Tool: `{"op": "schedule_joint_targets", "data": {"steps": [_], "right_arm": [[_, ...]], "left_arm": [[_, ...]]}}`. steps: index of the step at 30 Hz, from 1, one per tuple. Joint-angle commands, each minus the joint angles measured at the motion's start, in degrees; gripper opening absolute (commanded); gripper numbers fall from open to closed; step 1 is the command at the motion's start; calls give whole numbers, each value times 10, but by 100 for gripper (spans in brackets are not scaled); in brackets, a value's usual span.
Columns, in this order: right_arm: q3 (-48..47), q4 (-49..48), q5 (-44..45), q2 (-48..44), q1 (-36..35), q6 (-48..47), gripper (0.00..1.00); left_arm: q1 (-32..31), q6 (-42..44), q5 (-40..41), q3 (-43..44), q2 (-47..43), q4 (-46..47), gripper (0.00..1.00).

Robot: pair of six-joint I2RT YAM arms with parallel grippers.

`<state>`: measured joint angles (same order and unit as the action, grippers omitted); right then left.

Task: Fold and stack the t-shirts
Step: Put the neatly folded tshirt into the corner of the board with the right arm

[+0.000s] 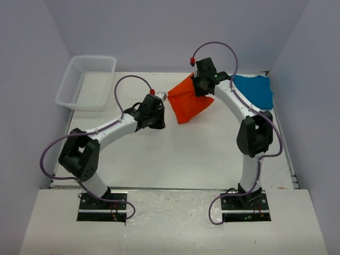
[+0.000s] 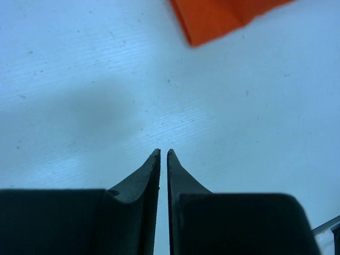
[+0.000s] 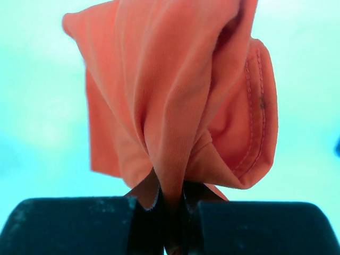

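Note:
The orange-red t-shirt (image 1: 187,105) hangs bunched and partly folded above the table, behind its middle. My right gripper (image 1: 201,86) is shut on a gathered fold at its top edge; in the right wrist view the cloth (image 3: 175,95) fills the upper middle of the frame and runs down between the fingers (image 3: 172,194). The teal-blue t-shirt (image 1: 256,90) lies flat at the back right, partly hidden by the right arm. My left gripper (image 1: 161,99) hovers just left of the orange shirt, its fingers (image 2: 163,153) nearly together with nothing between them. An orange corner (image 2: 223,16) shows ahead of it, apart from the fingers.
A white mesh basket (image 1: 87,82) stands at the back left corner of the table (image 1: 175,159). Grey walls close in the back and both sides.

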<state>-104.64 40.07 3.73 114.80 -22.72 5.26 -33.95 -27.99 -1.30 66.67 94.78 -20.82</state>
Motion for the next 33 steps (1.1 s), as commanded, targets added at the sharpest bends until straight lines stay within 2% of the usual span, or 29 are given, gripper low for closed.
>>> {"op": "schedule_joint_targets", "data": {"steps": [1, 8, 18, 33], "right_arm": [[-78, 18, 56, 15, 17, -43, 0], [-144, 28, 88, 55, 54, -79, 0], [-201, 41, 131, 91, 107, -101, 0], [-187, 43, 177, 64, 148, -95, 0]], "left_arm": [[-11, -8, -7, -12, -26, 25, 10], [-16, -21, 10, -54, -88, 41, 10], [-14, 4, 10, -48, -90, 29, 10], [-12, 7, 8, -50, -77, 37, 11]]}}
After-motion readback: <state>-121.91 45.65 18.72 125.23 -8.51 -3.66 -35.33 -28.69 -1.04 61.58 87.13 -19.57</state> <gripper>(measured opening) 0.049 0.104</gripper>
